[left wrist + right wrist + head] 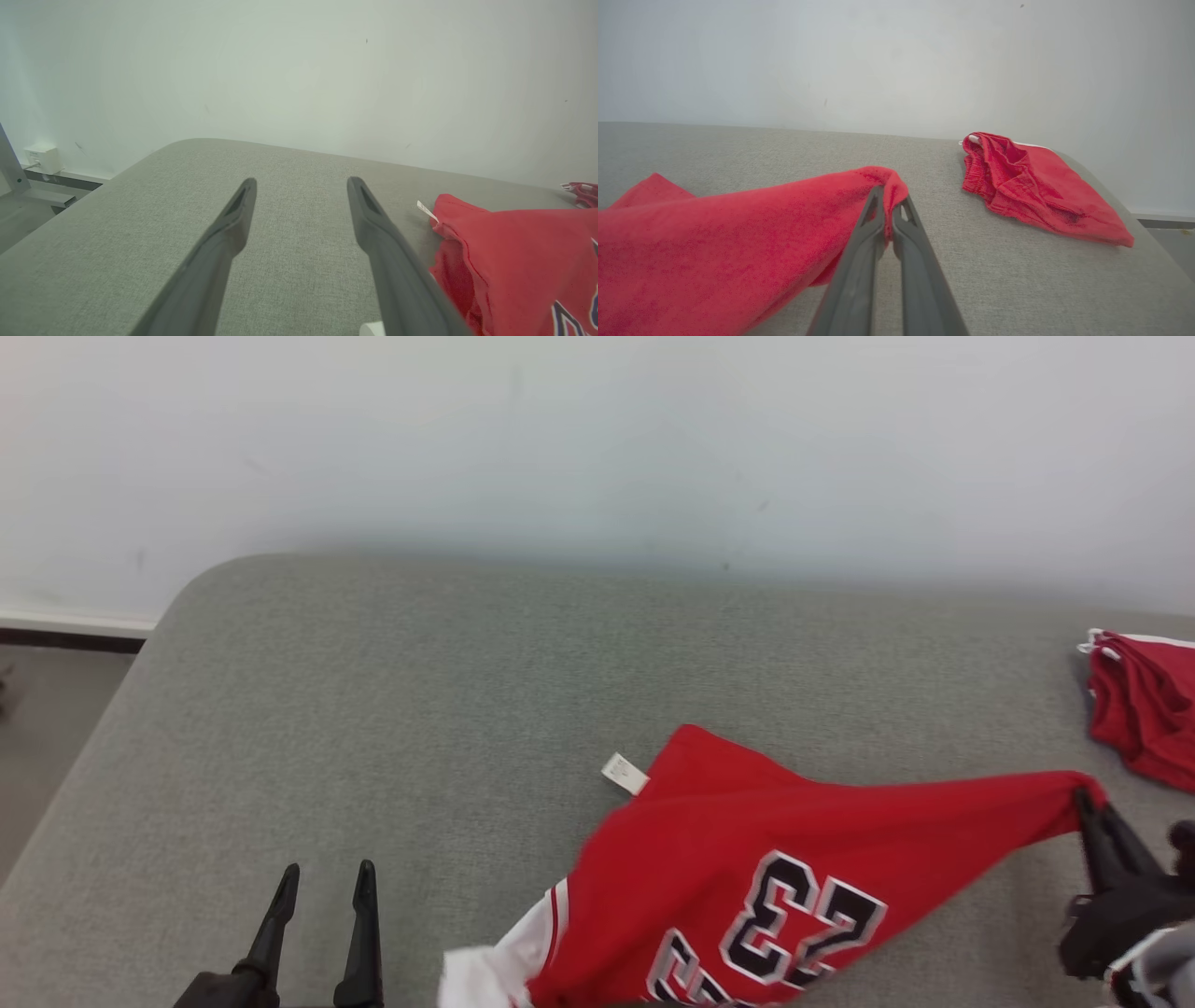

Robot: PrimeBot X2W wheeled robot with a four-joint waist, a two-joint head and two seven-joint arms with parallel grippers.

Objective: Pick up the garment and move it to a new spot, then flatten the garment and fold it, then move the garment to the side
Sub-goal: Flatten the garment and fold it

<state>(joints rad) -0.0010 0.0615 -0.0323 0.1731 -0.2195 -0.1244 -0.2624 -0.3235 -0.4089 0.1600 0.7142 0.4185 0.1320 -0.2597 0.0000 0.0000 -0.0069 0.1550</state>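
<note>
The garment point(775, 859) is a red jersey with black and white numbers and a white trim, lying near the front of the grey cushioned surface point(420, 691). A small white tag point(624, 773) sticks out at its far left corner. My right gripper point(1088, 798) is shut on the jersey's right corner, which is lifted and pulled taut toward the right; in the right wrist view the fabric point(738, 242) is pinched between the closed fingers point(889, 212). My left gripper point(322, 882) stands open at the lower left, apart from the jersey point(514, 261), with nothing between its fingers point(301, 186).
A second red garment point(1144, 705) with white edging lies crumpled at the surface's right edge point(1036, 186). A pale wall rises behind. The floor and a skirting board point(65, 635) show past the rounded left corner.
</note>
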